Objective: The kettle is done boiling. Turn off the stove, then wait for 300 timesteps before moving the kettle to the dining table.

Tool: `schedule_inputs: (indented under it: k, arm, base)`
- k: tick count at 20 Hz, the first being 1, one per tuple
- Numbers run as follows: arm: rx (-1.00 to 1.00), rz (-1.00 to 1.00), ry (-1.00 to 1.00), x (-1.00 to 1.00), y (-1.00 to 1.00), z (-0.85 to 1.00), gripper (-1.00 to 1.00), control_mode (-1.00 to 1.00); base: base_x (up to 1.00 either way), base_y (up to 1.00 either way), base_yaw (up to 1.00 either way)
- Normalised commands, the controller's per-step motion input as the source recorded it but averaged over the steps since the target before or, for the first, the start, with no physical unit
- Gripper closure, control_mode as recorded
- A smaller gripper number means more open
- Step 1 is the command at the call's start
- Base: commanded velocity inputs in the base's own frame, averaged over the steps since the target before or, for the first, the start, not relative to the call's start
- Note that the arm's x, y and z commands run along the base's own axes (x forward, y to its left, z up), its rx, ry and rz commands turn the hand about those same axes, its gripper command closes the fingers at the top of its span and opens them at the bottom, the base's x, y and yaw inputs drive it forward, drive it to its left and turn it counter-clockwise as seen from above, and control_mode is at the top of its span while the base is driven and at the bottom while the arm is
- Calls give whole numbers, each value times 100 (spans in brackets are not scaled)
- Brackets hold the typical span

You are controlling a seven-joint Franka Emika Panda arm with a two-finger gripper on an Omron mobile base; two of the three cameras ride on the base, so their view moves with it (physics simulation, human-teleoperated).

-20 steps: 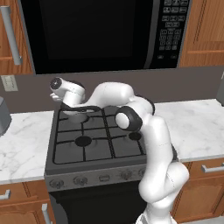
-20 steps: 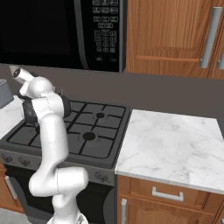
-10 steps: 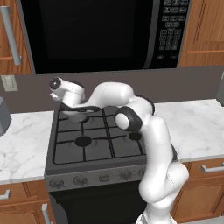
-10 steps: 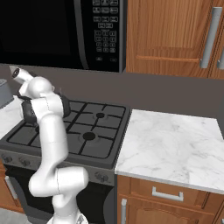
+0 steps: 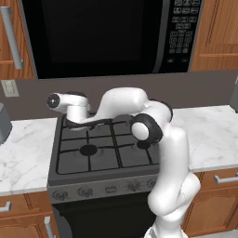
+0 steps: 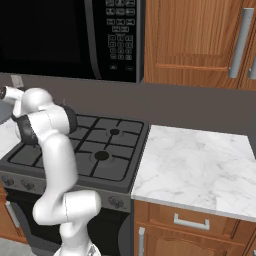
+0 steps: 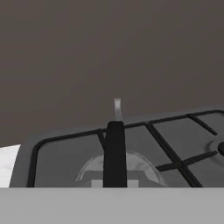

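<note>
One wall outlet [image 5: 9, 87] at far left, and below it one grey appliance edge [image 5: 3, 124], cut off by the frame, standing on the left stretch of marble tabletop [image 5: 25, 153]. Two such white, grey-veined stretches in all, one on each side of the range, the right one [image 5: 214, 135] bare.

One stove [image 5: 107, 175] in the middle: dark grey, with four black burners [image 5: 88, 149] under black grates and a row of round knobs [image 5: 85, 191] along the front, too small to count surely. One black microwave [image 5: 102, 35] hung above it, keypad at its right side. Wooden cabinets [image 5: 216, 32] to either side and under the tabletops.

One kettle [image 7: 133, 168], sitting on the stove's rear left burner, close to the dark back wall. Seen from above in the hand view: squat, dull grey metal, rounded top, a black arched handle [image 7: 115, 153] running straight up the middle, and a thin pale spout [image 7: 117, 108] poking up past the far end of it. Grate bars fanning out to its right, a sliver of white tabletop at far left.

One white arm, bent over from the stove's right front corner to that rear left burner. One tool [image 5: 76, 120] pointing down right over the kettle, brought together and, by the handle's line straight beneath the hand, clamped on that handle; fingertips themselves hidden.
</note>
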Motion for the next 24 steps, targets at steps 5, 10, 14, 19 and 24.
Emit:
schedule_inputs:
  k: [5,10,14,19,24]
  arm:
    - [0,-11,-11,-55,0,35,100,-100]
    - [1,-11,-5,-52,0,28,100,-100]
    - [4,-12,-1,-45,-7,30,100,-100]
    - [6,-12,0,-40,-12,30,100,-100]
    - [5,-12,0,-43,-15,25,100,-100]
  base:
    - [0,0,0]
    - [0,0,0]
    - [0,0,0]
    - [0,0,0]
    - [0,0,0]
